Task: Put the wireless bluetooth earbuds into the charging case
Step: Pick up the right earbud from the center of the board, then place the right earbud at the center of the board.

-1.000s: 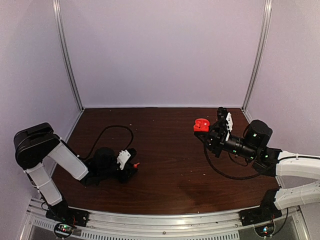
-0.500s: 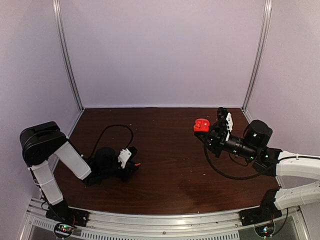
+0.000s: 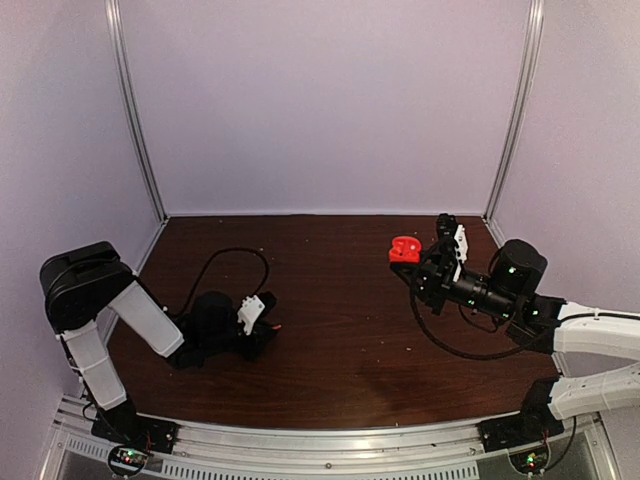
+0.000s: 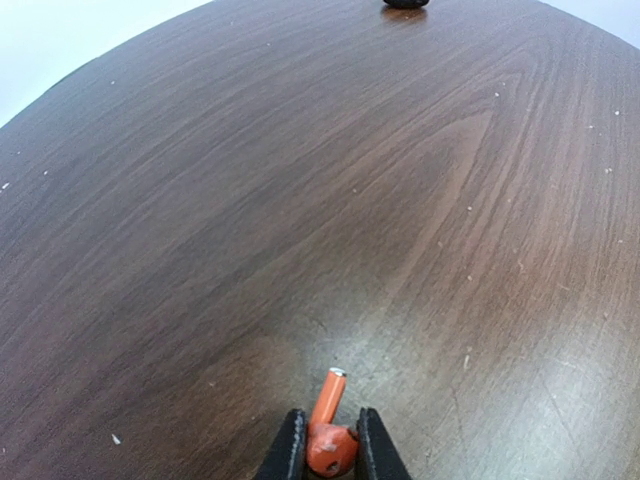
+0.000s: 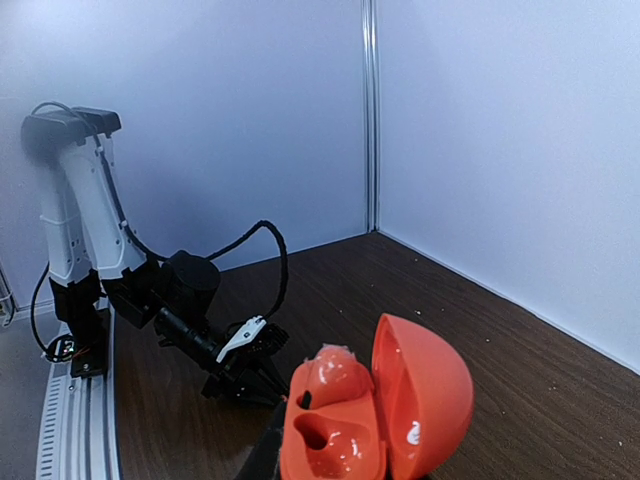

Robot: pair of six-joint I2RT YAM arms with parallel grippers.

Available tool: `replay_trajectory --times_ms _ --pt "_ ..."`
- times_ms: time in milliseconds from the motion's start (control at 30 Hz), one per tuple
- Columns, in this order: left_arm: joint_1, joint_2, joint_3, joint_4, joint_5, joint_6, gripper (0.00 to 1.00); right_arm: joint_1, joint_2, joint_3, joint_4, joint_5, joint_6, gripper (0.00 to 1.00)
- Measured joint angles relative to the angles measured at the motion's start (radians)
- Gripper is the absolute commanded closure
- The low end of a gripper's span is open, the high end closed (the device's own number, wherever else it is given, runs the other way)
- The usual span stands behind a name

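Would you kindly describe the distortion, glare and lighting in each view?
Left wrist view: fisheye curves the table edge; pale sheen near the red earbud. Right wrist view: small highlights on the open charging case. Top external view: left claw blends into dark wood.

Dark wood-grain table [image 3: 340, 330], plain pale lilac walls [image 3: 320, 100] on three sides, slim metal corner posts [image 3: 135, 110], aluminium rail [image 3: 330, 442] along near edge

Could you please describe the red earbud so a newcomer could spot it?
On the dark wooden table, find the left tool. Pinched at its tips is the red earbud, tiny and stemmed, unlike the larger open red charging case in the right tool.
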Motion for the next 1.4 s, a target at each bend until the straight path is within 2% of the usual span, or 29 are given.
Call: replay_trajectory --times_ms 100,267,567,767,1000,1233,1400 --pt "0.0 -0.025 0.01 -0.056 -0.002 0.0 0.89 0.0 0.0 0.0 0.0 0.0 0.0 1.0" --pt "-0.018 -0.13 0.04 -0.261 -0.029 0.007 0.91 0.0 0.0 0.0 0.0 -0.001 -0.002 1.0" --pt "-0.13 -0.375 0.253 -0.673 -0.05 0.087 0.91 0.0 0.036 0.0 -0.02 -0.087 -0.092 1.0" --pt "-0.164 -0.541 0.398 -0.913 -0.008 0.175 0.9 0.013 0.052 0.002 -0.077 -0.154 -0.237 1.0" --pt "-0.28 -0.545 0.573 -1.117 0.005 0.264 0.9 0.052 0.064 0.022 -0.188 -0.134 -0.414 1.0" --pt "-0.36 -0.505 0.7 -1.223 -0.003 0.336 0.9 0.109 0.118 0.09 -0.298 -0.06 -0.546 1.0" --pt "-0.398 -0.462 0.771 -1.273 -0.023 0.372 0.9 0.134 0.136 0.1 -0.333 -0.029 -0.578 1.0"
